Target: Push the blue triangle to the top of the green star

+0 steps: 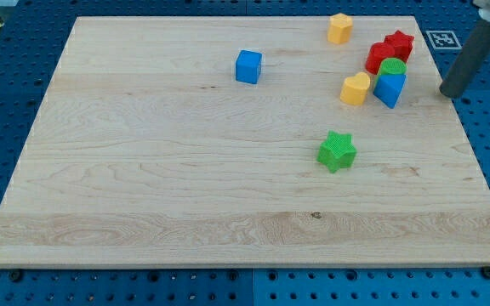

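My tip (451, 92) is at the view's right, just off the wooden board's (143, 170) edge — near the blue triangle block (390, 88) but apart from it; the rod has no fingers to spread or close. That triangle lies in a cluster near the view's top right, touching a green round block (392, 67), with a red block (379, 56), a red star (399, 42) and a yellow block (355, 87) close by. The green star block (338, 151) lies below — well apart. A blue cube (248, 66) and a second yellow block (339, 28) sit separately

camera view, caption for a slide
My tip is moving, right of the blue triangle, up-right of the green star.
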Controlling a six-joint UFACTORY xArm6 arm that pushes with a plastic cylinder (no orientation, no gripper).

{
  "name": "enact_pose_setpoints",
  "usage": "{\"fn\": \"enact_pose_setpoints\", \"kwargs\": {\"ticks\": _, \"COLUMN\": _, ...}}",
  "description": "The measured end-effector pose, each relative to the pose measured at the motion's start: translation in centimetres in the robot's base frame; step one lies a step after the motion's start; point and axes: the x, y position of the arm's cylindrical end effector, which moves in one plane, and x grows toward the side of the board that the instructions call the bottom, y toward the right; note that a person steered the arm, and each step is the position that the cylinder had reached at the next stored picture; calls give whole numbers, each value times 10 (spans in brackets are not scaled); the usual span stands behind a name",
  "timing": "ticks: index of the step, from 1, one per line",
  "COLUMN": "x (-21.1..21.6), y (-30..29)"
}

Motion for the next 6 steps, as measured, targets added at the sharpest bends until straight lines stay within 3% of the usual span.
{"fn": "enact_pose_setpoints", "kwargs": {"ticks": 1, "x": -12, "y": -32}}
{"fn": "enact_pose_setpoints", "kwargs": {"ticks": 3, "x": -12, "y": -157}}
{"fn": "enact_pose_setpoints", "kwargs": {"ticks": 4, "x": -12, "y": -154}}
{"fn": "enact_pose_setpoints", "kwargs": {"ticks": 6, "x": -12, "y": -81}}
